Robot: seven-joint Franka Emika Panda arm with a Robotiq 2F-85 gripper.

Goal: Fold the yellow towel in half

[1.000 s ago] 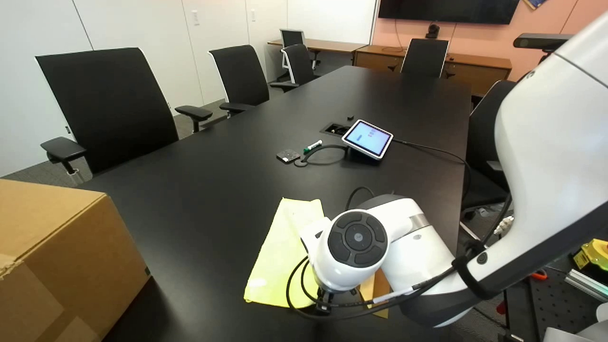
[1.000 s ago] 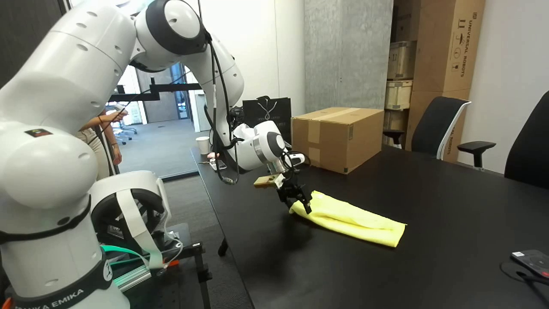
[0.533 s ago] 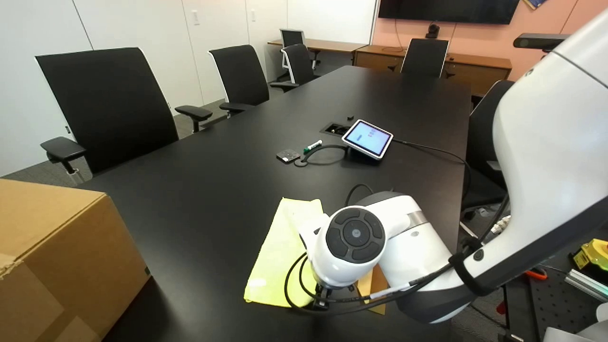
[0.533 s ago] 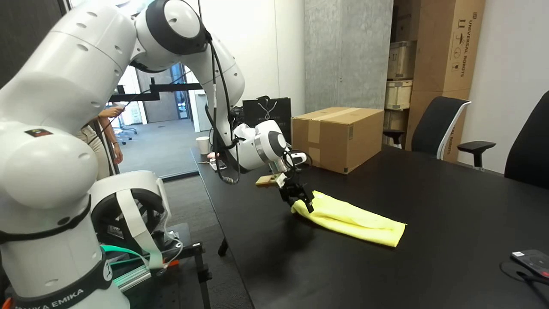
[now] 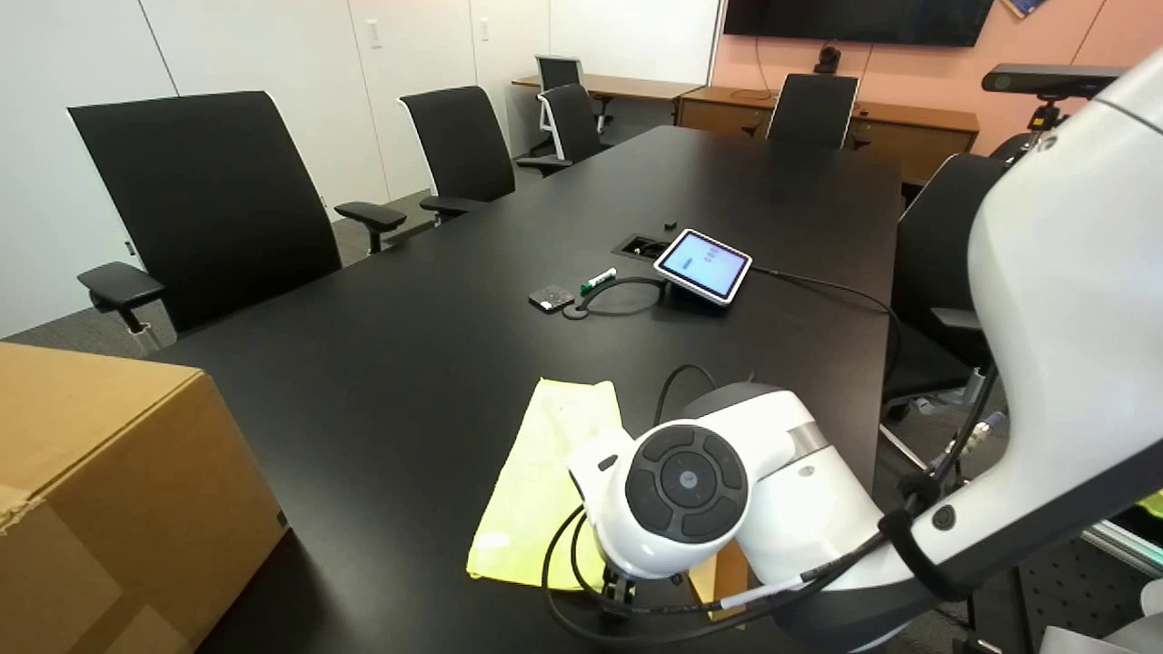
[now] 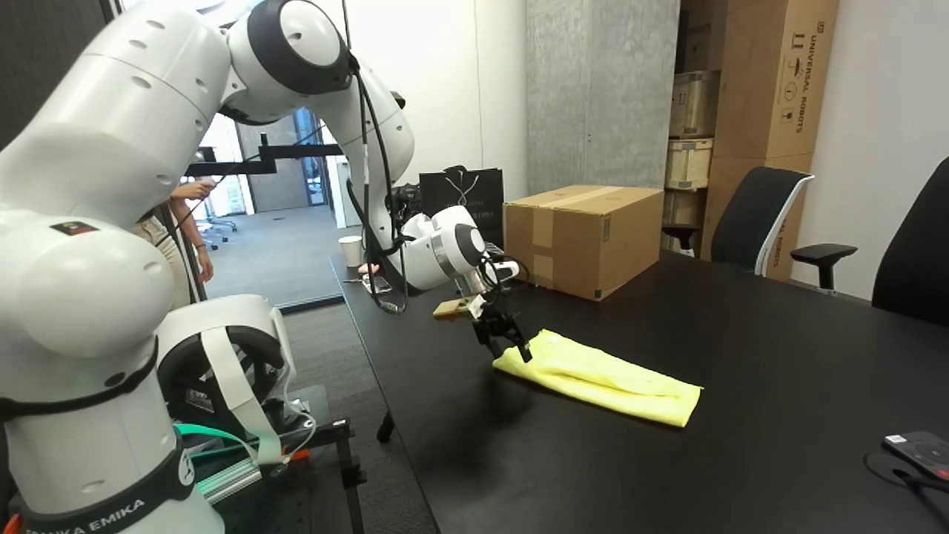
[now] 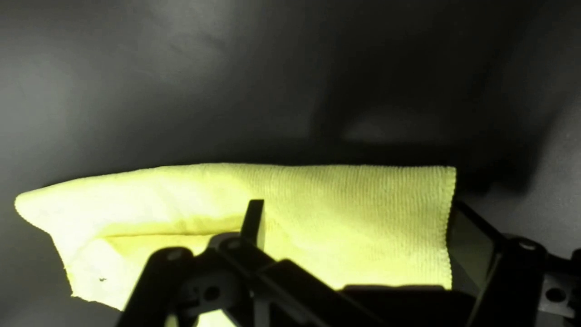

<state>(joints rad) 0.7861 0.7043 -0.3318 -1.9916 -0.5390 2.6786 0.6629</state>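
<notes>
A: State the location of the yellow towel [image 7: 363,227].

B: It lies on the black table [image 6: 741,475], stretched out lengthwise, with a raised crease along part of its upper side. Whether its halves meet evenly cannot be determined.

A: Position of the gripper [image 7: 357,203]?

B: At one end of the towel, pointing downward at a slant.

A: Condition of the fingers [image 7: 252,222]?

B: Spread wide. In the wrist view, one shows over the towel and the other just outside the towel's end edge, with fabric visible between them. Contact with the towel: cannot tell.

A: Surroundings, taken relative to the towel?

B: In an exterior view, the cardboard box [image 6: 582,241] stands behind the towel, well apart from it, and a black bag [image 6: 474,200] stands farther behind. In an exterior view, the tablet [image 5: 704,265] and a marker [image 5: 599,279] sit beyond the towel's far end, well apart from it.

A: Obstructions noted?

B: The white arm [image 5: 790,509] hides part of the towel in an exterior view; in the wrist view, the gripper masks its lower portion.
</notes>
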